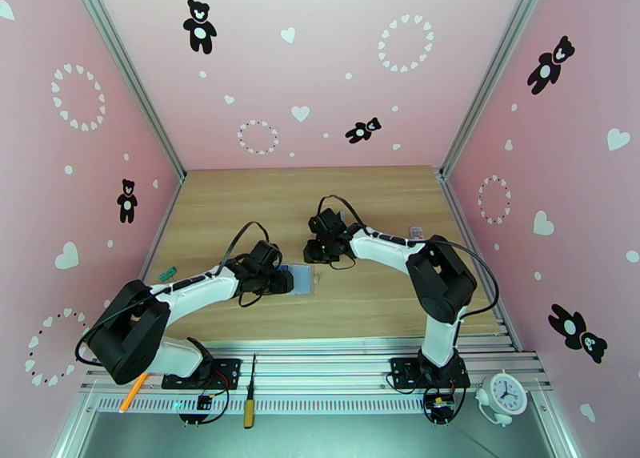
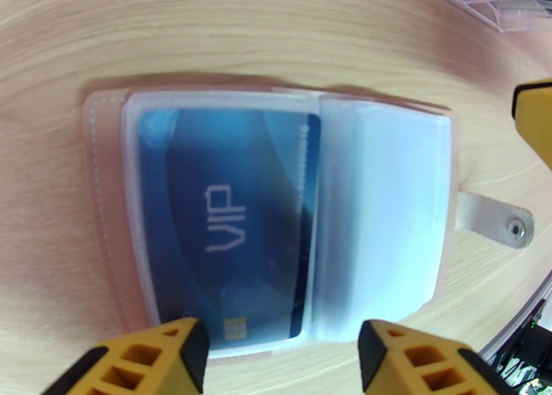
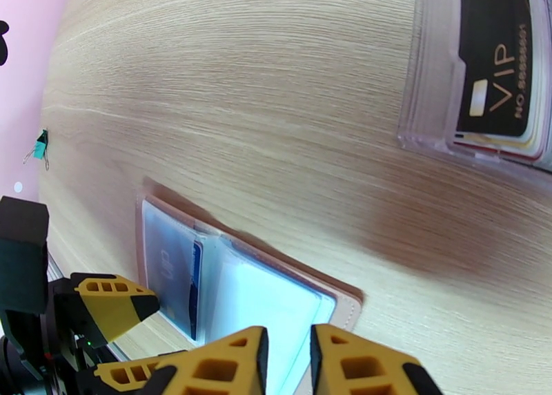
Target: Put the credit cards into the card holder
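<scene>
- Lying open and flat on the wooden table (image 1: 360,203), the card holder (image 2: 386,210) sits just ahead of the left arm in the top view, between the two grippers.
- Its tan-pink cover shows as a border around two cloudy clear sleeves, and its snap tab (image 2: 500,220) sticks out flat from the right side in the left wrist view.
- One blue credit card (image 2: 228,224), marked VIP in white, is inside the left sleeve. The right sleeve looks pale and empty.
- The left gripper (image 2: 283,362) has its yellow jaws spread wide with nothing between them. Its fingertips hang at the near edge of the card holder, one by each sleeve. I cannot tell whether they touch it.
- The right gripper (image 3: 288,362) has its jaws only narrowly parted and holds nothing. It hovers above the table, just beyond the snap-tab side of the card holder.
- A clear rack (image 3: 428,65) stands on the table well apart from the card holder, at the upper right of the right wrist view. A black credit card (image 3: 497,51) with gold VIP lettering is in it, with the edges of more cards behind.
- A green binder clip (image 3: 40,148) lies on the table by the pink left wall, well apart from the card holder.
- A small dark-and-white item (image 1: 416,232) lies on the table just behind the right arm. It is too small to identify.
</scene>
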